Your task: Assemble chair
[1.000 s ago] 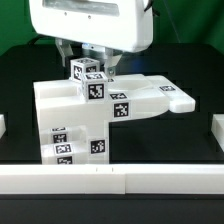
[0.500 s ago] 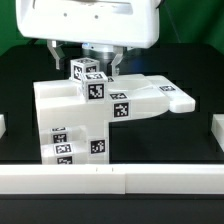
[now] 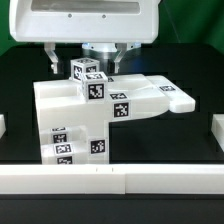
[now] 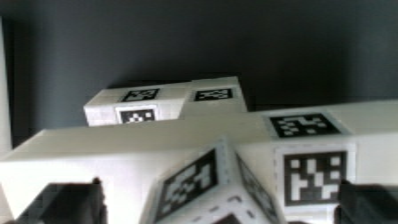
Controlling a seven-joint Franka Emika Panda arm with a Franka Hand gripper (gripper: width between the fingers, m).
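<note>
Gripper (image 3: 82, 58): we see it released, jaws wide, still astride the small cube (image 3: 87, 72).
Chair (image 3: 105, 110): cube stays seated; we judge this step not yet done.

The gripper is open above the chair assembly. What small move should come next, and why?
Probably close the gripper. Its jaws stand open on either side of the small tagged cube, gripping nothing, and the cube sits on the chair assembly, so it looks ready to be gripped.

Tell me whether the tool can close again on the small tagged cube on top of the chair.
Probably yes. The tool hangs open right above the cube, its fingers spread to either side, and the cube sits between them on the chair.
</note>
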